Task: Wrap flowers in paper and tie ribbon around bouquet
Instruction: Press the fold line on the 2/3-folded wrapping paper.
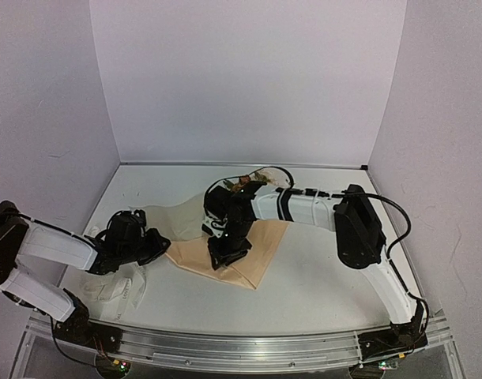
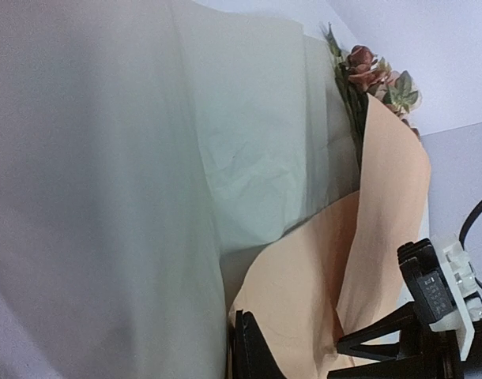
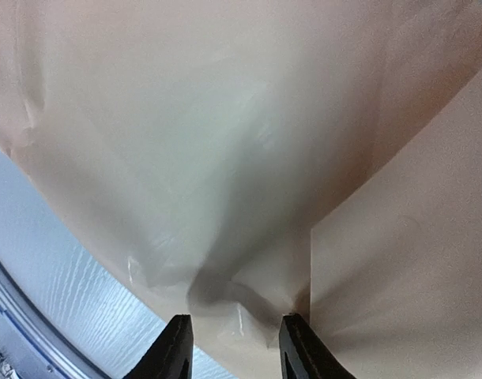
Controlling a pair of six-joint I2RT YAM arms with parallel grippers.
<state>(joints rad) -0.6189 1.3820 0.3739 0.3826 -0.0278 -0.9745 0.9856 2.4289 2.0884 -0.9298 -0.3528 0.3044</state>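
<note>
Slippage of the paper (image 1: 261, 245) is judged the main risk here. The tan sheet is spread at the middle of the worktop (image 1: 328, 284). The flowers (image 1: 249, 185) are laid at its far end, with their heads towards the back edge, and the left part of the sheet is turned pale side up.

The right tool (image 3: 235, 341) is set on the sheet's near part with its fingers spread. A crumpled fold lies in the gap, apparently not clamped. The left tool (image 1: 152, 243) is at the sheet's left corner. Whether it is pressed together on the paper cannot be told, since the close sheet fills most of its wrist view.

If that corner is not pinched firmly, it could be dropped. If it is pulled hard, the whole sheet could be dragged and the flowers rolled off. The ribbon (image 1: 122, 290) is heaped near the front-left corner, beside the left arm, where it could be snagged. Open room is found on the right half and along the front edge.
</note>
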